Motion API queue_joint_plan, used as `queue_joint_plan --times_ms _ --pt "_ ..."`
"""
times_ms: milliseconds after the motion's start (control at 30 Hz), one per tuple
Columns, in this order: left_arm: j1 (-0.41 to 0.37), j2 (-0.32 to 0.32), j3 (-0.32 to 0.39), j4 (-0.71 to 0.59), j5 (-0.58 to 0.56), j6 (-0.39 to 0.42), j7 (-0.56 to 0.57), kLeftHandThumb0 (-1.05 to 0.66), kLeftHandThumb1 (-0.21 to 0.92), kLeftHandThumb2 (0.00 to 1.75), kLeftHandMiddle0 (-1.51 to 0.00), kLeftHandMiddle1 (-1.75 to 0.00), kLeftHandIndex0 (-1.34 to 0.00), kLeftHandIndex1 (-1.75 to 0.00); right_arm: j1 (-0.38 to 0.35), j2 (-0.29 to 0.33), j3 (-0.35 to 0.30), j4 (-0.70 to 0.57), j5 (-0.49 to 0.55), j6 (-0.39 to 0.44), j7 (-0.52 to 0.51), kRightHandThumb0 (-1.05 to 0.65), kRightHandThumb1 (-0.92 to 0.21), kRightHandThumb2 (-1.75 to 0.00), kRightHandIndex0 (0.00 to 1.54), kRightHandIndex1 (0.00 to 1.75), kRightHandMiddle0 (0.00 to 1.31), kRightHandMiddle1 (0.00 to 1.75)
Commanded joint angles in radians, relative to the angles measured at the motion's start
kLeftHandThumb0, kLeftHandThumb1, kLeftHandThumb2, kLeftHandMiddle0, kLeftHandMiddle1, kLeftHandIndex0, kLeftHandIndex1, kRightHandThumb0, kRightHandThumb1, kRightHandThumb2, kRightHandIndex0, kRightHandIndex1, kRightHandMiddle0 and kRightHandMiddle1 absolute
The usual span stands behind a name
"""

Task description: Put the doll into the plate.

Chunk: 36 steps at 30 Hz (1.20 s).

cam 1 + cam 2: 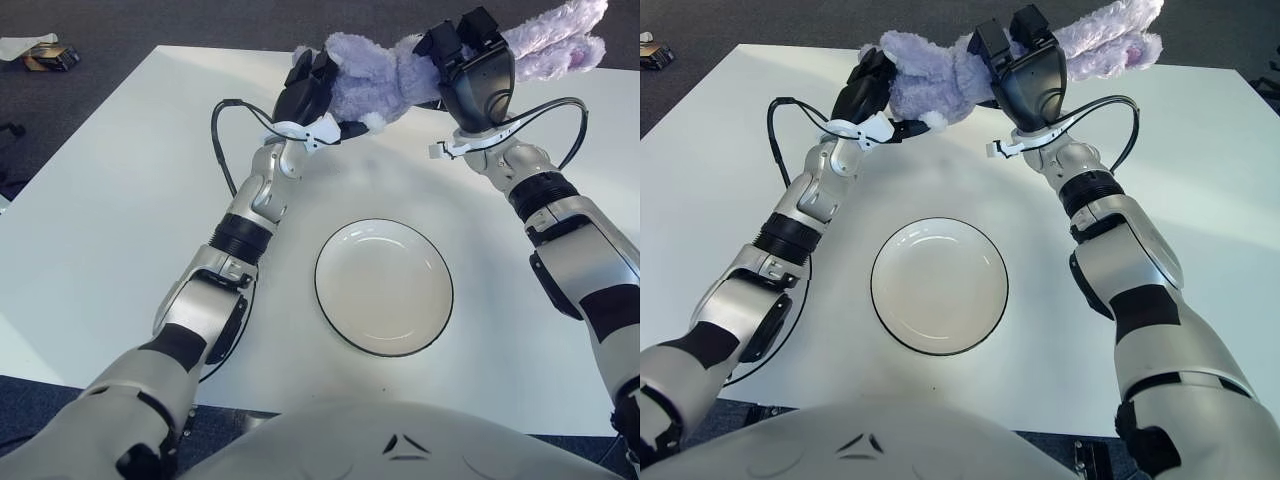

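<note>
Right-handed hold of the doll [400, 70] above the far part of the table [120, 200], with the plate [384, 287] as landmark.

Doll: a lilac plush, held clear of the table beyond the plate's far rim. Its long axis runs roughly left to right, tilted so that the right end, with the long fluffy parts, sits higher and farther right than the plate. The body's middle lies beyond the plate, slightly left of its centre line in the left eye view.

Left hand [310, 90]: beyond and to the left of the plate, fingers open at the doll's left end, not yet gripping it.

Right hand [470, 70]: beyond and to the right of the plate, fingers wrapped over the doll's thicker middle-right part, gripping it. It appears to carry all of the bulk.

Plate: white, dark-rimmed, empty, flat on the table, nearer the robot than both hands and lying between the two forearms.

Governing relation: the plate lies toward the robot and below the doll. The likely next move is the left hand closing on the doll. Both hands look about equally far from the plate. Because the doll looks longer than the plate is wide, its ends may overhang the rim even if it is centred.
</note>
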Motion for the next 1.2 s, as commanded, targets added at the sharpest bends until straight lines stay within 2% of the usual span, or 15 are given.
queue_joint_plan --times_ms 0,300,567,900,1167 --pt "-0.051 0.019 -0.036 0.008 0.056 -0.037 0.052 -1.05 0.88 0.18 0.0 0.0 0.0 0.0 0.012 0.012 0.004 -0.023 0.003 -0.022 0.0 0.0 -0.18 -1.47 0.74 1.7 0.47 1.75" --pt "-0.064 0.066 -0.087 0.02 0.132 -0.084 0.072 -1.05 0.85 0.14 0.0 0.0 0.0 0.0 0.016 0.02 -0.009 -0.025 0.024 -0.035 0.021 0.0 -0.17 -1.48 0.75 1.69 0.48 1.75" --pt "-0.075 0.121 -0.131 0.029 0.189 -0.163 0.091 -1.05 0.85 0.12 0.0 0.0 0.0 0.0 0.031 0.034 -0.039 -0.033 0.073 -0.063 0.063 0.0 -0.17 -1.48 0.75 1.68 0.48 1.75" --pt "-0.09 0.15 -0.154 0.055 0.227 -0.209 0.116 -1.03 0.84 0.11 0.0 0.0 0.0 0.0 0.052 0.044 -0.078 -0.062 0.127 -0.098 0.15 0.0 -0.14 -1.5 0.78 1.66 0.51 1.75" --pt "-0.101 0.157 -0.161 0.075 0.245 -0.224 0.132 -0.96 0.83 0.09 0.0 0.0 0.0 0.0 0.066 0.051 -0.107 -0.083 0.156 -0.134 0.177 0.0 -0.1 -1.54 0.81 1.65 0.55 1.75"
